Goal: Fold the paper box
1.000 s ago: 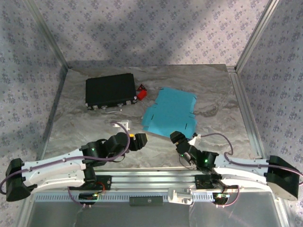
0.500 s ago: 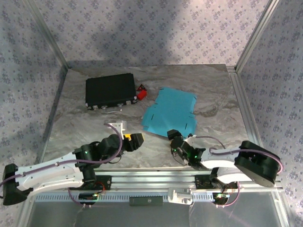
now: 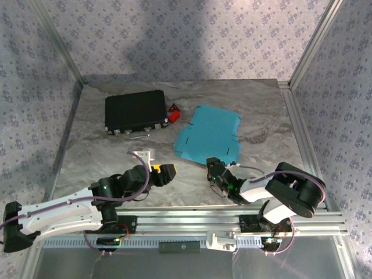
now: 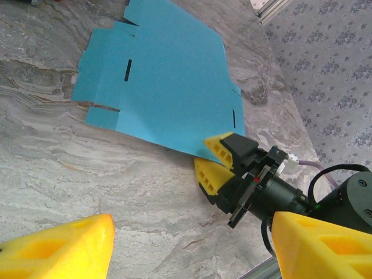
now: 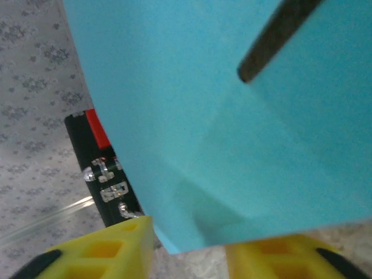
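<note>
The left arm (image 3: 61, 210) and right arm (image 3: 256, 189) are clad in white shells joined by rounded black housings. A dark purple cable (image 4: 332, 169) is looped behind the jaws. The left gripper (image 3: 165, 172) and right gripper (image 4: 210, 161) are fitted with yellow fingers (image 4: 218, 148), moulded with hollow cells.

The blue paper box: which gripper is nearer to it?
Right. The right gripper is at the near edge of the paper box; the left gripper is apart, to its left.
</note>
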{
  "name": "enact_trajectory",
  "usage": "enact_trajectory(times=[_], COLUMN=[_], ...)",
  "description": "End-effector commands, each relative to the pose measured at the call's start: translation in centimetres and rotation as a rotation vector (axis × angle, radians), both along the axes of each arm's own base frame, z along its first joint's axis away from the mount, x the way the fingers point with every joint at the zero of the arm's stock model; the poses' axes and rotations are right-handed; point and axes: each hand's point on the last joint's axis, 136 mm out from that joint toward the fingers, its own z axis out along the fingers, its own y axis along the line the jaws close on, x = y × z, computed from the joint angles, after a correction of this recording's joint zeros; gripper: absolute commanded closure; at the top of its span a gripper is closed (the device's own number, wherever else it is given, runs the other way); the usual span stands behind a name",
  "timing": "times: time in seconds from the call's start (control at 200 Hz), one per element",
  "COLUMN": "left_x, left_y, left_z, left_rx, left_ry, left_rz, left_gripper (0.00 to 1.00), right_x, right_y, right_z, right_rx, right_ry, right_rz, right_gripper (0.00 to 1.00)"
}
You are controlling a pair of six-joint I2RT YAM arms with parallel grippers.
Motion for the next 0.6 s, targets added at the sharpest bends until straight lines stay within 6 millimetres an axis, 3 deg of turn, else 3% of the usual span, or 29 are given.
enact_trajectory(times=[0.0, 0.04, 0.16, 0.355, 0.515, 0.595], left_x=[-0.3, -0.3, -0.2, 0.1, 1.0, 1.7], left_y=[-0.3, -0.2, -0.1, 0.2, 0.2, -0.2], left_z=[0.8, 0.9, 0.8, 1.3, 3.1, 4.8], left_rx=[-0.013, -0.015, -0.008, 0.024, 0.165, 0.276], left_ry=[-0.013, -0.014, -0.01, -0.019, -0.096, -0.181], left_rz=[-0.02, -0.019, -0.01, 0.011, -0.001, -0.035], left_gripper=[0.29, 0.29, 0.3, 0.27, 0.27, 0.34], right_x=[0.4, 0.7, 1.0, 0.5, 0.3, 0.7], right_y=[-0.7, -0.9, -0.9, -3.0, -5.4, -5.9], right_z=[-0.5, -0.2, 1.8, 10.6, 15.6, 17.8], right_rx=[-0.012, -0.021, -0.065, -0.237, -0.313, -0.328], right_ry=[0.02, 0.009, -0.033, -0.132, -0.092, -0.074], right_rz=[-0.037, -0.035, -0.005, 0.033, 0.082, 0.123], right_gripper=[0.91, 1.0, 1.0, 1.0, 1.0, 1.0])
